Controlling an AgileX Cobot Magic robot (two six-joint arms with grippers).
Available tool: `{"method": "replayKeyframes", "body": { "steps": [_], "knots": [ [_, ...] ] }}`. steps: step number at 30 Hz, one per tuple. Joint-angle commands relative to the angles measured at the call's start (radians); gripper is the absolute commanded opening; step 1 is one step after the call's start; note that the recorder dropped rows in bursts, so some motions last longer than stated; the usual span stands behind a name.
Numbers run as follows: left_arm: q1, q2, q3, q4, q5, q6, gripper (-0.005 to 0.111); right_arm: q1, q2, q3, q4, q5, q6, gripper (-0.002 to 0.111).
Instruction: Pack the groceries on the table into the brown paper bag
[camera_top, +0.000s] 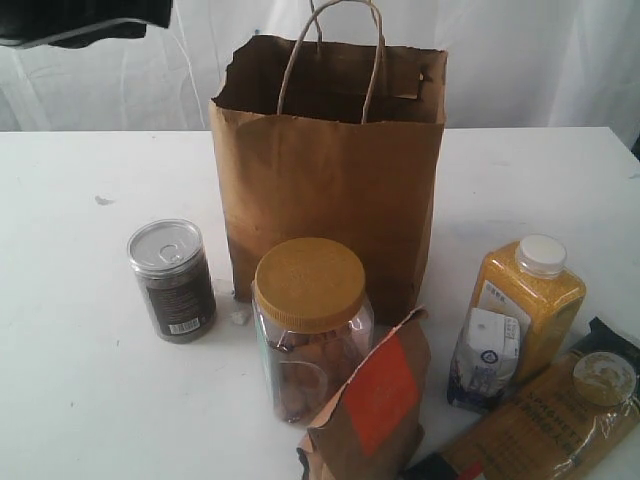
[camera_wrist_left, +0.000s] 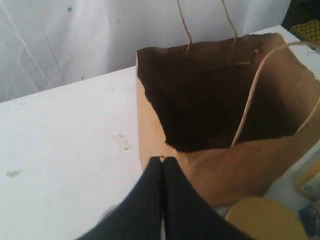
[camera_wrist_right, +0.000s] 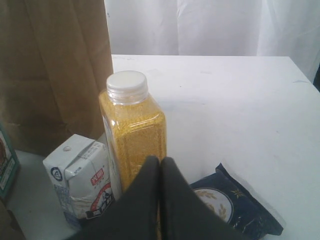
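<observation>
Tall brown kraft paper bag (camera_top: 330, 190) stands upright mid-desk (camera_top: 80, 380), nearer the back edge. The groceries, from the dark silver-lidded can (camera_top: 172, 280) to the spaghetti packet (camera_top: 540, 430), stand before it. Both arms' jaws are pressed together, holding nothing. Probable hazards: twisted loop handles (camera_top: 375, 65) snagging an item; the light bag tipping.

The left end effector (camera_wrist_left: 161, 161) and right end effector (camera_wrist_right: 159, 161) have smooth black wedge-shaped fingers (camera_wrist_left: 182, 202).
</observation>
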Motion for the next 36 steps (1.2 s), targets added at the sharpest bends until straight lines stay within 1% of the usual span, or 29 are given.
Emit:
{"method": "replayKeyframes", "body": {
  "steps": [1, 4, 7, 8, 10, 14, 18, 22, 34, 36],
  "knots": [
    [0.000, -0.088, 0.051, -0.021, 0.100, 0.017, 0.000, -0.004, -0.007, -0.002, -0.007, -0.006, 0.000, 0.000],
    [0.000, -0.184, 0.164, -0.046, 0.081, 0.017, 0.000, -0.004, -0.007, -0.002, -0.007, -0.006, 0.000, 0.000],
    [0.000, -0.298, 0.330, -0.062, 0.066, 0.017, 0.000, -0.004, -0.007, -0.002, -0.007, -0.006, 0.000, 0.000],
    [0.000, -0.337, 0.400, -0.065, 0.041, 0.017, 0.000, -0.004, -0.007, -0.002, -0.007, -0.006, 0.000, 0.000],
    [0.000, -0.405, 0.496, -0.076, -0.004, 0.017, 0.000, -0.004, -0.007, -0.002, -0.007, -0.006, 0.000, 0.000],
    [0.000, -0.481, 0.593, -0.106, -0.044, 0.013, 0.000, -0.004, -0.007, -0.002, -0.007, -0.006, 0.000, 0.000],
    [0.000, -0.509, 0.633, -0.140, 0.061, 0.013, 0.000, -0.004, -0.007, -0.002, -0.007, -0.006, 0.000, 0.000],
    [0.000, -0.509, 0.633, -0.136, 0.164, 0.013, 0.000, -0.004, -0.007, -0.002, -0.007, -0.006, 0.000, 0.000],
    [0.000, -0.509, 0.633, -0.136, 0.168, 0.015, 0.000, -0.004, -0.007, -0.002, -0.007, -0.006, 0.000, 0.000],
    [0.000, -0.509, 0.633, -0.121, 0.150, 0.015, 0.000, -0.004, -0.007, -0.002, -0.007, -0.006, 0.000, 0.000]
  ]
}}
